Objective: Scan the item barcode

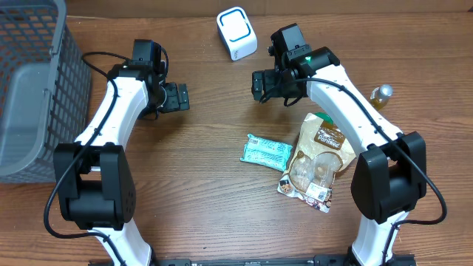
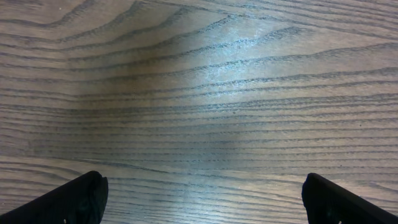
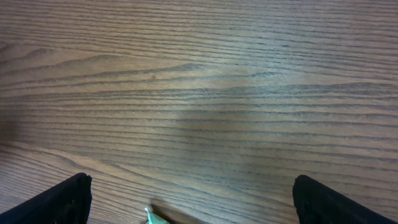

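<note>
Teal packet (image 1: 266, 151) flat on bench (image 1: 207, 192), centre-right, nothing gripping it. Its right end meets a tan snack pouch (image 1: 316, 159), also lying flat. White-and-blue scanner (image 1: 236, 33) sits at the far edge. Right claw (image 1: 267, 85) hovers between scanner and packet, jaws wide apart, empty. Left claw (image 1: 176, 97) is over bare wood, jaws wide apart, empty. Small bottle (image 1: 381, 94) stands beside the right arm. Grey basket (image 1: 29, 89) at left edge.

Print shows on the brown snack bag (image 1: 316, 159) and on the teal packet (image 1: 266, 152) just beside it, all too small to read.
</note>
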{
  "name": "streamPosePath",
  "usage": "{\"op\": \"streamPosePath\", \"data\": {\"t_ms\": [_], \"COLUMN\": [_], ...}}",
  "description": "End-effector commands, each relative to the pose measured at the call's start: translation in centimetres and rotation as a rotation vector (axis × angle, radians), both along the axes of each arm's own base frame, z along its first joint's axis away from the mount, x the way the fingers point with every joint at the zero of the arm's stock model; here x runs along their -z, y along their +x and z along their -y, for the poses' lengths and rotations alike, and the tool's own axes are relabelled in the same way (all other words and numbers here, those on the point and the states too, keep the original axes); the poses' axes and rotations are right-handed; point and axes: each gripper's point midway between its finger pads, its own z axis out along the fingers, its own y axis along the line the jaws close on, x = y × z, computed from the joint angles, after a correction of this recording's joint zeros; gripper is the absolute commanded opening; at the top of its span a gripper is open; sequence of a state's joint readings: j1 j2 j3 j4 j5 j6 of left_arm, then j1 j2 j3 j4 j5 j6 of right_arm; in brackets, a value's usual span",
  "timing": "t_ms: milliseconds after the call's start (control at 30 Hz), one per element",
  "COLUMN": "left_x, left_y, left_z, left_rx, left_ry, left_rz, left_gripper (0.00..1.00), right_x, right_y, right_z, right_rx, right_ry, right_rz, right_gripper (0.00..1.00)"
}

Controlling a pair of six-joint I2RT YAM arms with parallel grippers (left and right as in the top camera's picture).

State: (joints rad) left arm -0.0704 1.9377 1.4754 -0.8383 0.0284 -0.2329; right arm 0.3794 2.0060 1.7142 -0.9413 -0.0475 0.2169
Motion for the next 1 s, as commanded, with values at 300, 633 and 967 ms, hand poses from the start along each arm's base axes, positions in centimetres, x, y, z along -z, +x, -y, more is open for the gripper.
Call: {"op": "streamPosePath", "data": {"t_ms": [300, 633, 967], "left_x": [0.1, 0.1, -7.7], "left_y": [0.4, 0.3, 0.5], "left_z": [0.0, 0.0, 0.1], "left_rx": [0.001, 0.001, 0.001], "left_ry": [0.005, 0.005, -0.008], "left_rz": [0.002, 0.002, 0.191], "left_gripper": [1.00, 1.00, 1.00], "right_x": [-0.1, -0.1, -0.1], "right_y": [0.2, 0.2, 0.2], "right_z": [0.2, 0.2, 0.2], "right_rx": [0.010, 0.010, 0.010], "right_ry": [-0.001, -0.001, -0.001], "right_rz": [0.006, 0.006, 0.006], "right_gripper": [1.00, 1.00, 1.00]}}
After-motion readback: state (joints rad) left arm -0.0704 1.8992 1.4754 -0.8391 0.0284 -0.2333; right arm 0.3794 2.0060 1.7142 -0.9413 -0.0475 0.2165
